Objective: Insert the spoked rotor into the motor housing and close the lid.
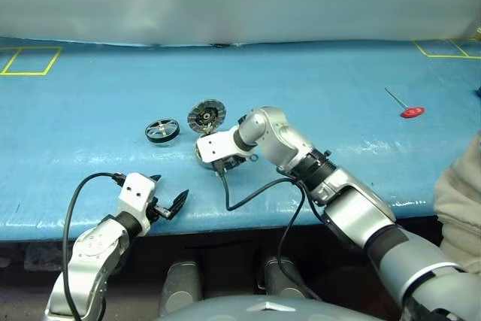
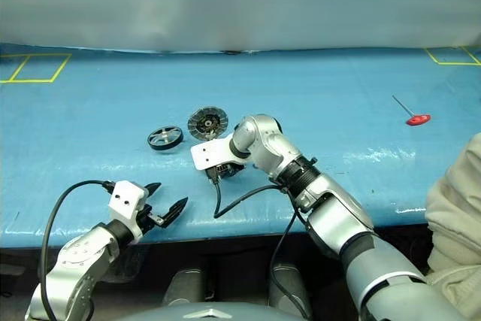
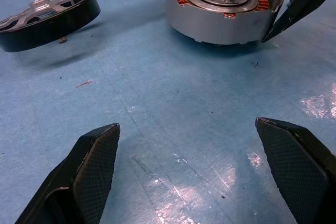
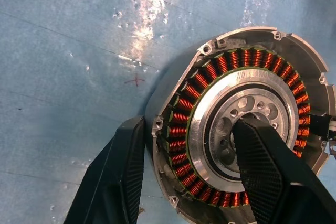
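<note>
Our right fingers (image 4: 186, 174) pinch the housing (image 4: 241, 124) wall, one inside by the hub. Our left fingers (image 3: 194, 174) are wide and bare. The rotor (image 1: 162, 130) lies just beside it on the worktop (image 1: 90, 110). We think the housing could slip or tip.

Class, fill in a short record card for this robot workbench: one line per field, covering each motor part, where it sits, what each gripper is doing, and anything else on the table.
motor housing: on the blue table, open, copper windings showing
lid: standing open behind the housing, ribbed face showing
spoked rotor: on the table left of the housing, not yet inserted
right gripper: one finger in the housing's centre, the other outside its wall
left gripper: open, near the table's front edge, holding nothing
other item: red-handled tool, far right
</note>
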Robot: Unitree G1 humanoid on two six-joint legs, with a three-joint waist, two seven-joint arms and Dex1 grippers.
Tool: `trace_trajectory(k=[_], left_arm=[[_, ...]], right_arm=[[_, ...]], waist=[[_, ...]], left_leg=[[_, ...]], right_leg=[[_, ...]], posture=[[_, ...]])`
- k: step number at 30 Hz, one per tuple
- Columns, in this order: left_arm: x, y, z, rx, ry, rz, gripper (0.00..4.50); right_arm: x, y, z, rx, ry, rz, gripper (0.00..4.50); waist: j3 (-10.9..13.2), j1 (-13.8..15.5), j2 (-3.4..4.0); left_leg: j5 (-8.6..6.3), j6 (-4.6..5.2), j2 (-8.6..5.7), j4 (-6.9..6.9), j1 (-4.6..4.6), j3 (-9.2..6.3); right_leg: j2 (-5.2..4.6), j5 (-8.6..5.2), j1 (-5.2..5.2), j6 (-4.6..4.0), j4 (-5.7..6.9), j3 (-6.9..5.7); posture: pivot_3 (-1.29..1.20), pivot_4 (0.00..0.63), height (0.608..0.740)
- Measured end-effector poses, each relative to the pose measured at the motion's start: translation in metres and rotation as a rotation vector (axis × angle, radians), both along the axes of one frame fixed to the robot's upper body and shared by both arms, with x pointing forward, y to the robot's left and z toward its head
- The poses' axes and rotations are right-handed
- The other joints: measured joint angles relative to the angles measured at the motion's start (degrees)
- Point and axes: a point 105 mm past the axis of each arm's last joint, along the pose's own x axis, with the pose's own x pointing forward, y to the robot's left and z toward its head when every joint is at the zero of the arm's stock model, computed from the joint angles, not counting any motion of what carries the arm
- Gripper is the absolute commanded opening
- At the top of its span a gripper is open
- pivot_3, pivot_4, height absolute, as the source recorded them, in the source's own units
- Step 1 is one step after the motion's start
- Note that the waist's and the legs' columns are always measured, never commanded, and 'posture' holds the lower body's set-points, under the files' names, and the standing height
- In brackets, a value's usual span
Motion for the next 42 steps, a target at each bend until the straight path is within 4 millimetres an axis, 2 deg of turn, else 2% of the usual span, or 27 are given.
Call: trace_trajectory(k=[10,28,30,35,42], left_arm=[[0.002,-0.001,0.001,0.000,-0.004,-0.002,4.50],[-0.001,-0.004,-0.002,-0.003,0.009,-0.012,4.50],[-0.001,-0.004,-0.002,-0.003,0.010,-0.014,4.50],[-0.001,-0.004,-0.002,-0.003,0.011,-0.017,4.50],[-0.001,-0.005,-0.002,-0.005,0.014,-0.020,4.50]], right_arm=[[-0.015,0.001,-0.002,0.011,0.046,-0.002,2.18],[-0.026,0.006,-0.002,0.016,0.091,0.010,2.18],[-0.027,0.007,-0.003,0.017,0.092,0.012,2.92],[-0.034,0.009,-0.006,0.023,0.124,0.031,4.46],[-0.048,0.011,-0.005,0.027,0.185,0.089,4.46]], waist=[[-0.03,0.07,-0.04],[-0.05,-0.12,-0.07],[-0.05,-0.13,-0.07],[-0.06,-0.20,-0.07],[-0.05,-0.13,-0.07]], left_leg=[[-0.02,-0.02,0.01,0.00,0.11,-0.01],[-0.03,-0.04,0.03,-0.08,0.14,-0.01],[-0.03,-0.04,0.04,-0.09,0.16,0.00],[-0.03,-0.05,0.07,-0.12,0.20,-0.01],[-0.03,-0.07,0.09,-0.17,0.18,-0.14]], right_leg=[[0.00,-0.02,0.02,0.00,0.00,0.00],[0.02,-0.13,-0.01,0.05,-0.01,0.00],[0.02,-0.13,-0.01,0.04,-0.01,0.00],[0.05,-0.17,-0.01,0.08,-0.01,0.00],[0.15,-0.21,-0.05,0.02,-0.02,0.00]], posture=[[0.00,0.150,0.740],[0.00,0.150,0.740],[0.00,0.150,0.740],[0.00,0.150,0.740],[0.00,0.150,0.740]])
